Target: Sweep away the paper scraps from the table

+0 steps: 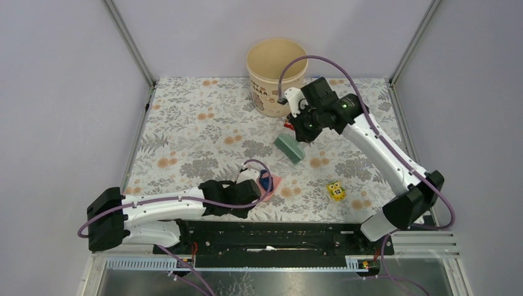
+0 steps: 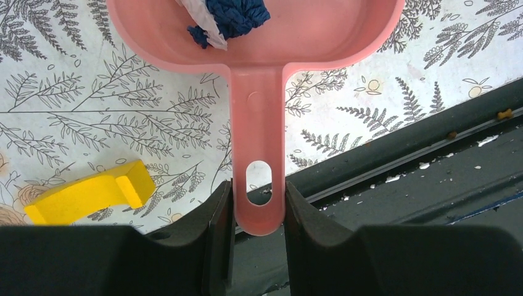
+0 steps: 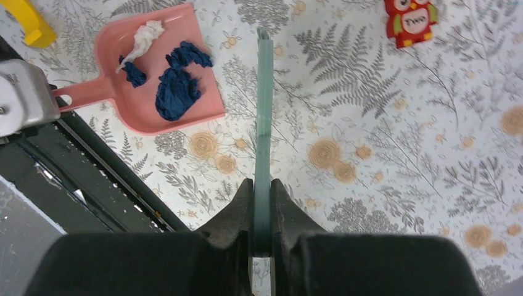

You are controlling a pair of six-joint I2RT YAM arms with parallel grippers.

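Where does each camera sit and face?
Top external: above and behind the bases, looking down on the table; both arms show.
Left wrist: on the left arm, looking along the left gripper, shut on the pink dustpan handle.
Right wrist: on the right arm, looking down past the right gripper, shut on the green brush.
Shared: both wrist views show the dustpan holding the paper scraps.

Top view high above the table (image 1: 185, 123), looking down, wrist views close, low (both share the pink dustpan (image 3: 179, 28)).
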